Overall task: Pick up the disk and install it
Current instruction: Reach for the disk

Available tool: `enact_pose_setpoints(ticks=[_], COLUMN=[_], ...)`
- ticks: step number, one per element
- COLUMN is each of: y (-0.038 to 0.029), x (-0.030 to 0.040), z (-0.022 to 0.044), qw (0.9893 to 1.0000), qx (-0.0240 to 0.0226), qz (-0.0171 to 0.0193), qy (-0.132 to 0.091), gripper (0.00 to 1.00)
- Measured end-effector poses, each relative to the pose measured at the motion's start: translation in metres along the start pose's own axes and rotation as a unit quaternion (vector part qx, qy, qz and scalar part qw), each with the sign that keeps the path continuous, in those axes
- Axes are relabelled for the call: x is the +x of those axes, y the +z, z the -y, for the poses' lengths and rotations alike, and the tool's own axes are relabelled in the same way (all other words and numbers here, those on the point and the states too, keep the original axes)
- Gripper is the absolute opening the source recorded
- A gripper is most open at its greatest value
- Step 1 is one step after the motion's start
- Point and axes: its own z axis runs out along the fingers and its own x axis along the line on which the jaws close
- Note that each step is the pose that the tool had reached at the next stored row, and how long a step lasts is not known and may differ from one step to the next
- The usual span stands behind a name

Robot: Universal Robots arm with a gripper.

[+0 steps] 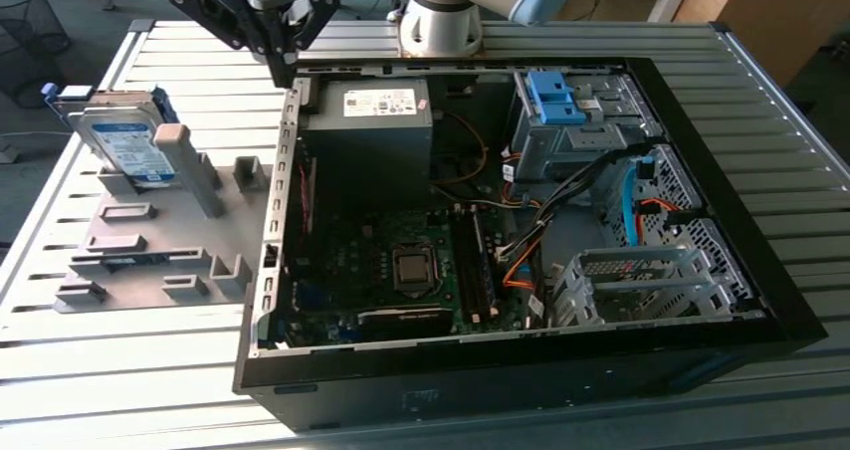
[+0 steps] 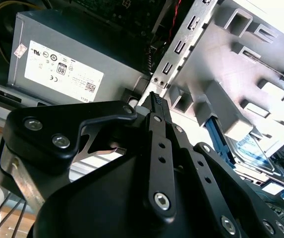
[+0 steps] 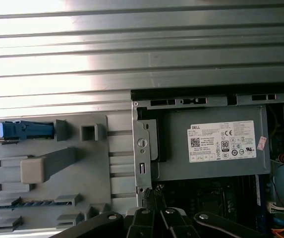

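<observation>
gripper (image 1: pixel 282 75): my fingers closed together, empty, upper left of the exterior view, over case (image 1: pixel 783 301) rim
disk (image 1: pixel 122 143): leaning in grey fixture (image 1: pixel 146 256), far left
surface: slatted metal table (image 1: pixel 133 390)
room: wooden cabinet (image 1: pixel 783 12), upper right

Disk (image 1: pixel 126 146) — silver, blue bracket, white-blue label — propped tilted on grey fixture (image 1: pixel 133 243).
</observation>
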Motion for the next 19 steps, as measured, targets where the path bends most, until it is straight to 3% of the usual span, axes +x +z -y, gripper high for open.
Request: enact_pose_setpoints(ticks=[19], y=[-0.0002], x=[0.0104], z=[0.0008], qw=[1.0], qx=[0.0], qz=[0.0], qy=[0.0], gripper=[0.11])
